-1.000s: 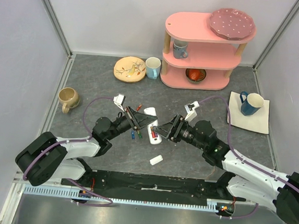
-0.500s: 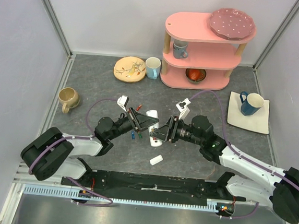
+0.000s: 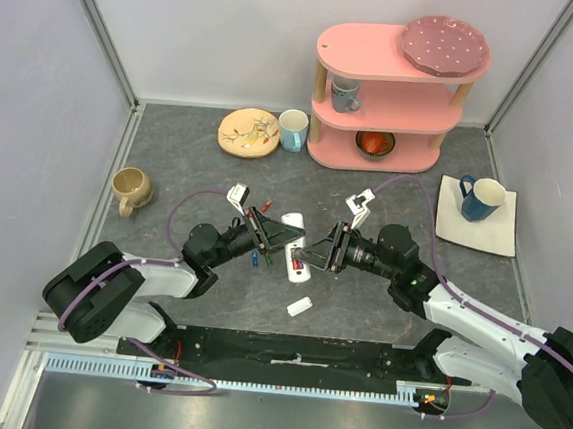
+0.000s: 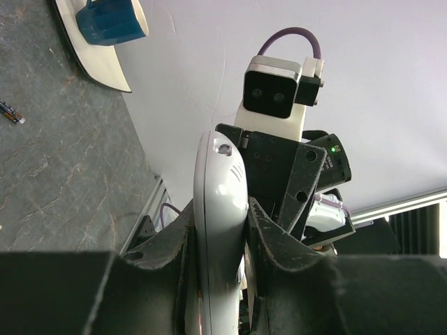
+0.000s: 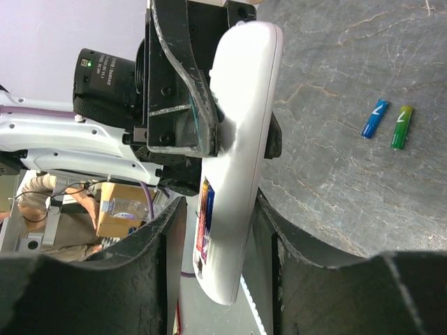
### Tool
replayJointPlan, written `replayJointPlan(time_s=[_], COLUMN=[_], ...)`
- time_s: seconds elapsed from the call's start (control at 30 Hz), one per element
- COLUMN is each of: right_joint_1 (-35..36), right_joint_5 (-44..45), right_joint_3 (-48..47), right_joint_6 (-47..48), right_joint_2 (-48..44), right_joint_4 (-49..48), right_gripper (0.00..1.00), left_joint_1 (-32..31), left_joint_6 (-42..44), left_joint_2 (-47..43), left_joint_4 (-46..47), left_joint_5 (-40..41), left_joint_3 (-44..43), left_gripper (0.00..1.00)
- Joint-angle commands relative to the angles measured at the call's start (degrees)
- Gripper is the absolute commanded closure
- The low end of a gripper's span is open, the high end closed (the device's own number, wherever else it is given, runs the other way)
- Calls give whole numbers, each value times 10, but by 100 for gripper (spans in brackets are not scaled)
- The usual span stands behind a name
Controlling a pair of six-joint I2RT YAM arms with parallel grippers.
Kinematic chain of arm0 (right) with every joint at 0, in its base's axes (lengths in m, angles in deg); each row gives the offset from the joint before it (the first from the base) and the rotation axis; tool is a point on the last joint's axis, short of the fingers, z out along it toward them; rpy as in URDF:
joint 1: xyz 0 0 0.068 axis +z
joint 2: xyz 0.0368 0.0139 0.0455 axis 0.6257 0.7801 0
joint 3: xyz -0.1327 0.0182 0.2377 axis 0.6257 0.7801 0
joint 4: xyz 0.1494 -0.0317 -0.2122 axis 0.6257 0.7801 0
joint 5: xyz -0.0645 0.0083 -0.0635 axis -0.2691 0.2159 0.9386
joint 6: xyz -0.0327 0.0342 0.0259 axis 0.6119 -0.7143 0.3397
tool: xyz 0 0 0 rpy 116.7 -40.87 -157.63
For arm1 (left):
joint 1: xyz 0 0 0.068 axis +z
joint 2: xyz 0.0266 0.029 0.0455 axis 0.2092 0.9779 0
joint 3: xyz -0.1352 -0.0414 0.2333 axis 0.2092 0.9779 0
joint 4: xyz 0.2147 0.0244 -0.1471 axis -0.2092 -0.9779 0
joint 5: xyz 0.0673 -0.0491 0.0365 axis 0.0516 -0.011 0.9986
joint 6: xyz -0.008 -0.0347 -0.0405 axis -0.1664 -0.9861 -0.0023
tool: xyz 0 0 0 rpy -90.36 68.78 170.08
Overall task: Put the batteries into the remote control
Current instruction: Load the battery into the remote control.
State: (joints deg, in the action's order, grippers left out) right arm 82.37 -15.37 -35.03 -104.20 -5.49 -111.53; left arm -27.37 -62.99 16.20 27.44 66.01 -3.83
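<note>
The slim white plastic remote control [image 5: 244, 91] hangs in the air over the middle of the dark grey, stone-veined table [image 3: 171, 154], carried between the two arms. The left gripper [image 4: 221, 223] is clamped across one end of it, a black finger pressed to each long edge. The right gripper [image 5: 222, 209] straddles the other end. Its jaws stand close on either side, but whether they press on the shell cannot be told.

The handset looks light and rigid, with a smooth, rounded shell that could slip or twist between hard fingers. The narrow long edges seem the sound place to grip, leaving the open back clear. The small blue battery [image 5: 375, 118] and the small green battery [image 5: 401, 127] lie side by side on the table below. As tiny hard cylinders they will likely roll, and are best pinched across the middle. The small white back cover [image 3: 300, 305] lies apart, nearer the arm bases.

The table surface is flat and matt, shut in by pale plain walls. A pink three-tier shelf [image 3: 381, 57] and a blue mug [image 3: 481, 198] stand well off towards the far side
</note>
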Motion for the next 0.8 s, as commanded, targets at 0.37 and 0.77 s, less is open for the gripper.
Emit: replayJointPlan(time_s=[0.37, 0.77], right_joint_1=[-1, -24], right_joint_5=[-17, 4], right_joint_3=[24, 11], right_joint_6=[-2, -26], right_joint_2=[15, -19], right_joint_4=[-34, -19], right_gripper=[74, 42], left_joint_1=[3, 3], left_joint_6=[-14, -7], left_joint_2=[-3, -3], left_joint_4=[131, 129], left_joint_5=[-10, -11], left_joint_3=[-11, -1], left_gripper=[98, 98])
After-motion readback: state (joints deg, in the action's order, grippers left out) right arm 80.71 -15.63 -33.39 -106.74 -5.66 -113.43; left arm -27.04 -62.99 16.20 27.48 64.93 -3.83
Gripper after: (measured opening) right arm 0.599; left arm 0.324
